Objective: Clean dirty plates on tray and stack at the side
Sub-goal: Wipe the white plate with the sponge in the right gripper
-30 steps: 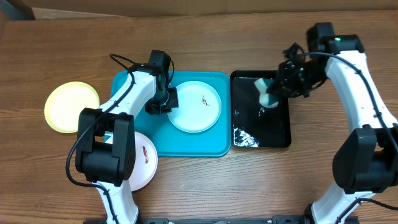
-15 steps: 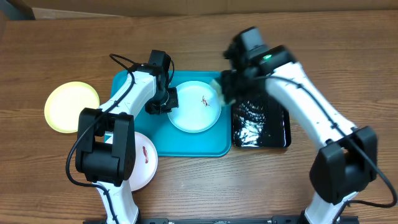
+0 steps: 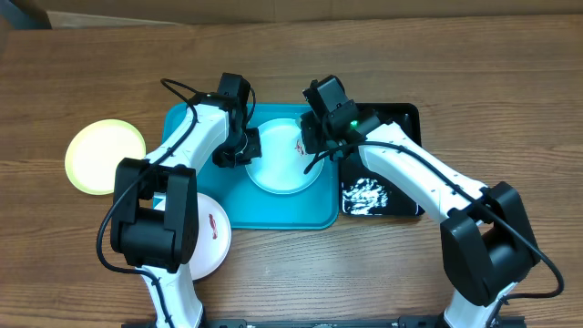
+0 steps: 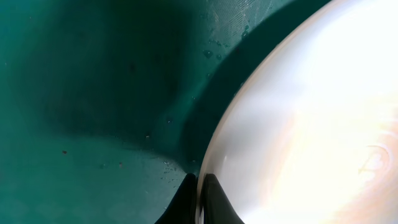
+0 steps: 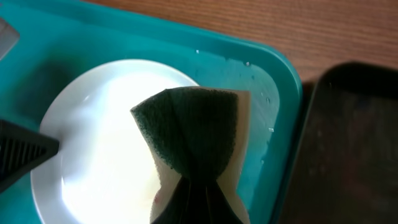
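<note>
Three plates show, and only one sits on the teal tray (image 3: 196, 182). Well out to the left of your left claw (image 3: 244, 146), off the tray, lies the yellow plate (image 3: 105, 157). The white plate (image 3: 214, 239), red mark showing, lies on the table (image 3: 73, 264) back toward that arm's base, partly under it.

Your left claw is closed on the left rim of the pale plate (image 3: 278, 169); its wrist view shows both tips pinched on that edge, pinning the plate to the tray.

The pale plate lies between your two claws. Your right claw (image 3: 314, 144) hangs over its right side, clamped on a folded green sponge (image 5: 193, 124). From that claw, the bare face of the plate spreads leftward and the small smear (image 3: 298, 146) sits just to its left. The plate is round, so no axis matters; I judge a short leftward, downward wipe is what the right arm, nearer the smear, needs. Right of that claw lies the black tray (image 3: 387, 187).
</note>
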`<action>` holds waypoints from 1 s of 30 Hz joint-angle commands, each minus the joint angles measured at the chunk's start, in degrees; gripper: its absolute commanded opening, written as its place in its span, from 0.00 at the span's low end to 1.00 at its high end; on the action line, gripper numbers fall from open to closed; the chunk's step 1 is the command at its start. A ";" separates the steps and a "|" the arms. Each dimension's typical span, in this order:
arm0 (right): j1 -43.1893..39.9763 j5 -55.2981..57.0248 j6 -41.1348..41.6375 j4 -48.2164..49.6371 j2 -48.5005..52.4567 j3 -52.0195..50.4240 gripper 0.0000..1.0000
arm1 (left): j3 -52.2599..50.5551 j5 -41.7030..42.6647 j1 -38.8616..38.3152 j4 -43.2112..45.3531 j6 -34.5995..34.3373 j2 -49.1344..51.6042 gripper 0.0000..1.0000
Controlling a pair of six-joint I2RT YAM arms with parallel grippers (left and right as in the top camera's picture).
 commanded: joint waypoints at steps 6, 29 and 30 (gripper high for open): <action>0.46 -0.90 0.48 2.10 6.97 -0.39 0.04 | 0.87 -1.53 0.57 0.02 0.66 0.83 0.04; 0.94 -13.22 3.76 5.49 16.35 -0.39 0.04 | 0.87 -1.53 0.57 0.42 0.68 0.83 0.04; 1.11 -14.34 3.76 5.49 16.35 -0.39 0.04 | 0.87 -1.53 0.57 0.44 0.68 0.83 0.04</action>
